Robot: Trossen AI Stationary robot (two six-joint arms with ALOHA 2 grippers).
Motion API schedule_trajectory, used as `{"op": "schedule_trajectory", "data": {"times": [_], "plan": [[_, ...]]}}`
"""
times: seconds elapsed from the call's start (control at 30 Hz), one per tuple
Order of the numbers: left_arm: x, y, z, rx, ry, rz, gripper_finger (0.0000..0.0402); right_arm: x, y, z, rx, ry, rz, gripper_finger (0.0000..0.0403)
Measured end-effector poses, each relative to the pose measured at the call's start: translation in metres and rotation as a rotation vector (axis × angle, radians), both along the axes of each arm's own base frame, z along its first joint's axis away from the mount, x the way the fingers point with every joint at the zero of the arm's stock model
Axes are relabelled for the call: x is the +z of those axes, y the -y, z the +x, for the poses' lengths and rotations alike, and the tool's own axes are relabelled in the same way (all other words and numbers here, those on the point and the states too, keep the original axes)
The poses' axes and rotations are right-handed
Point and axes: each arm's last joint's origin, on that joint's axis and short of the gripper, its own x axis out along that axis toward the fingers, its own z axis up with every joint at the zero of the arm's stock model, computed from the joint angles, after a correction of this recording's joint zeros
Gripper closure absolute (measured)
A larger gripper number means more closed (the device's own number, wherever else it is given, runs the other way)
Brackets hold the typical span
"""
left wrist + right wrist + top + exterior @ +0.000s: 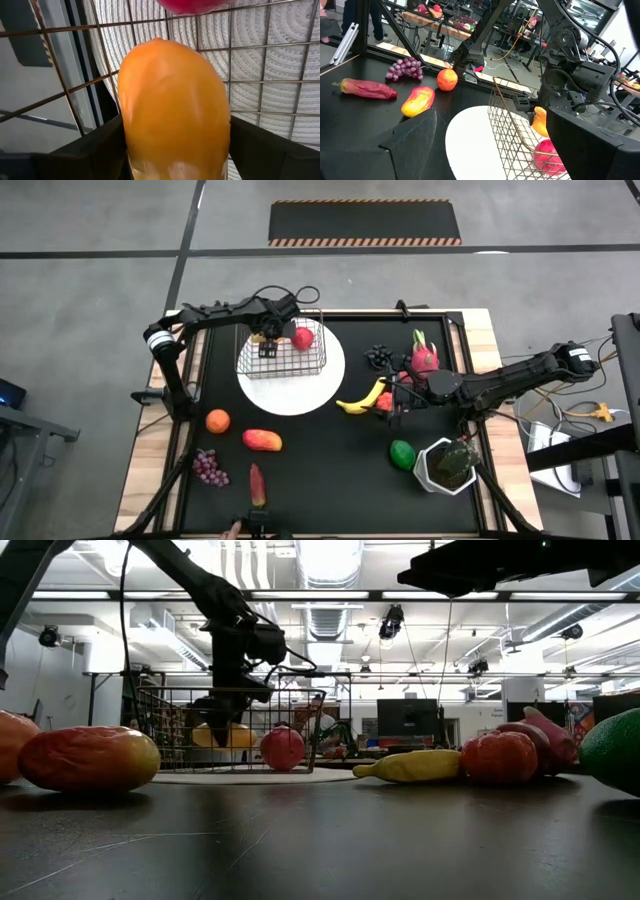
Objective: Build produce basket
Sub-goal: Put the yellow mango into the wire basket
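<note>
Here the left gripper [268, 340] reaches down inside the basket [283, 350], which stands on the round white plate [300, 392] toward the far left part of the black table [330, 470]. In the left wrist view its two dark fingers [95, 152] flank a yellow-orange fruit [172, 107] and lie against its sides, with the wire grid and the plate's ribbed surface behind; whether they are pinching it or letting go cannot be told. A red apple [302, 338] lies in the basket just beside that fruit. The right gripper [397, 402] hovers with its fingers spread wide above the banana [362, 399] and a second red apple [498, 757] near the table's middle, holding nothing. The pink dragon fruit [424, 358] and a dark bunch of grapes [377, 356] lie beyond them. On the near left lie the orange [217, 421], the mango [262, 440], the purple grapes [209, 468] and the red chilli [257, 485]. The lime [402, 453] rests just beside the white plant pot [445, 467]. No brand, label or writing can be read on any of these.
</note>
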Motion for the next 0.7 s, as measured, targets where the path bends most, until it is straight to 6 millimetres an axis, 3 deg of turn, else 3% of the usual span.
{"op": "schedule_trajectory", "data": {"times": [0.37,0.7], "plan": [[0.002,0.004,0.001,-0.006,0.001,0.001,0.0111,-0.001,0.000,0.000,-0.002,-0.011,0.017,0.0044],[0.020,0.022,0.005,-0.053,0.046,0.018,0.0111,0.003,0.002,0.000,-0.082,0.042,0.071,0.0044]]}}
